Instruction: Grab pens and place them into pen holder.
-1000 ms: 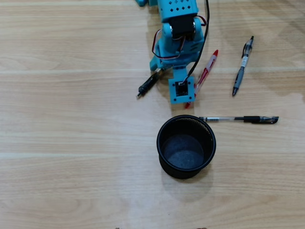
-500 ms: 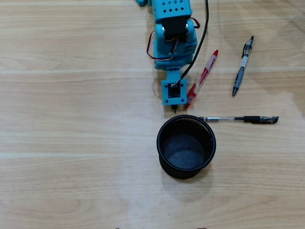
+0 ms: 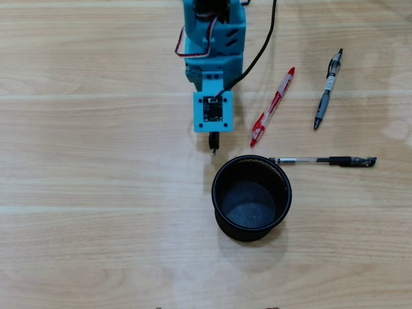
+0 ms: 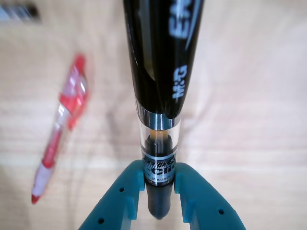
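Observation:
My gripper (image 4: 159, 184) is shut on a black pen (image 4: 160, 72) with white lettering, held upright between the teal fingers (image 4: 120, 201). In the overhead view the gripper (image 3: 214, 143) hangs just above and left of the black mesh pen holder (image 3: 219, 212), with the held pen's tip showing below the blue wrist. A red pen (image 3: 273, 107) lies to the right of the arm; it also shows in the wrist view (image 4: 62, 129). A black and clear pen (image 3: 322, 161) lies flat by the holder's upper right rim. A grey and black pen (image 3: 328, 89) lies further right.
The wooden table (image 3: 96, 193) runs under everything. The blue arm body (image 3: 212, 38) and its black cable (image 3: 257, 51) come in from the top middle. The holder looks empty inside.

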You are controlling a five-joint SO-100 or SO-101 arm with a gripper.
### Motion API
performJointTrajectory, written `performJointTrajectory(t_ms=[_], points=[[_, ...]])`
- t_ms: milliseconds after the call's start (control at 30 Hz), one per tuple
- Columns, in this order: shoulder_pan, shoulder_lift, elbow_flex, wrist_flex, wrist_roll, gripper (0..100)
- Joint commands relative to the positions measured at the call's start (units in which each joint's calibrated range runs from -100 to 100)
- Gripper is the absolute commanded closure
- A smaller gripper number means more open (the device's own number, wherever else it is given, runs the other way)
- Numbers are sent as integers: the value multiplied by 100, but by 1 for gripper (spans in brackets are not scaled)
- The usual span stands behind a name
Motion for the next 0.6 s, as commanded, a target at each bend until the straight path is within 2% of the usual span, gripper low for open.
performJointTrajectory(t_ms=[0, 67, 133, 200, 267, 367, 567], points=[[17, -798, -1143, -870, 480, 98], [-201, -705, -1623, -1781, 804, 98], [-483, -443, -1840, -3164, 1018, 98], [-806, 47, -1822, -4961, 1003, 98], [-951, 647, -1813, -6233, 794, 98], [-1032, 1535, -1813, -6766, 365, 98], [-983, 2228, -1804, -6757, 318, 98]])
